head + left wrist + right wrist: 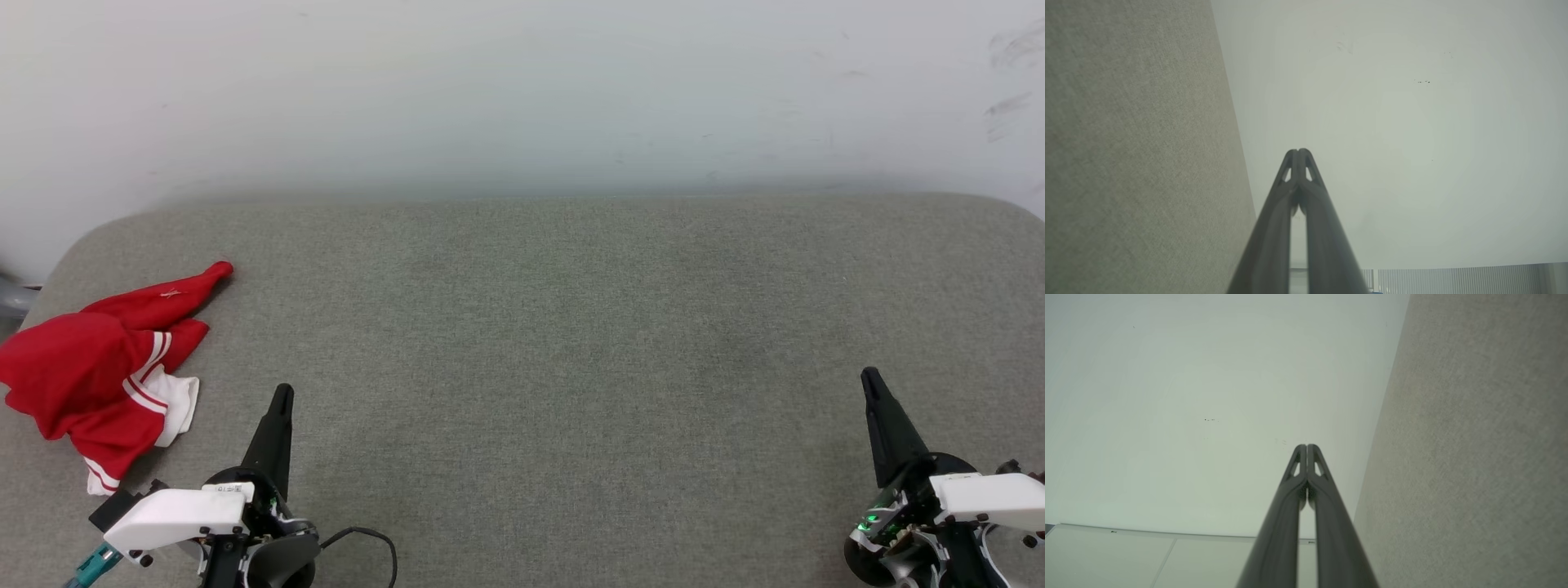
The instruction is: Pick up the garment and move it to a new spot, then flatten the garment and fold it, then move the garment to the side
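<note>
While the crumpled red-and-white jersey garment lies on the grey fabric cushion beside it, the left gripper, like the right gripper, is closed, empty.

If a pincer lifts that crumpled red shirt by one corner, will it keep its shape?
Probably not: the garment lies bunched in soft folds, so it should hang limp. It looks like thin cloth, likely light. Pushed, it would probably wrinkle and drag on the woven grey surface rather than slide.

The left hand rests low at the left, closed tight and empty, pointing forward; the right hand mirrors it, likewise closed.
</note>
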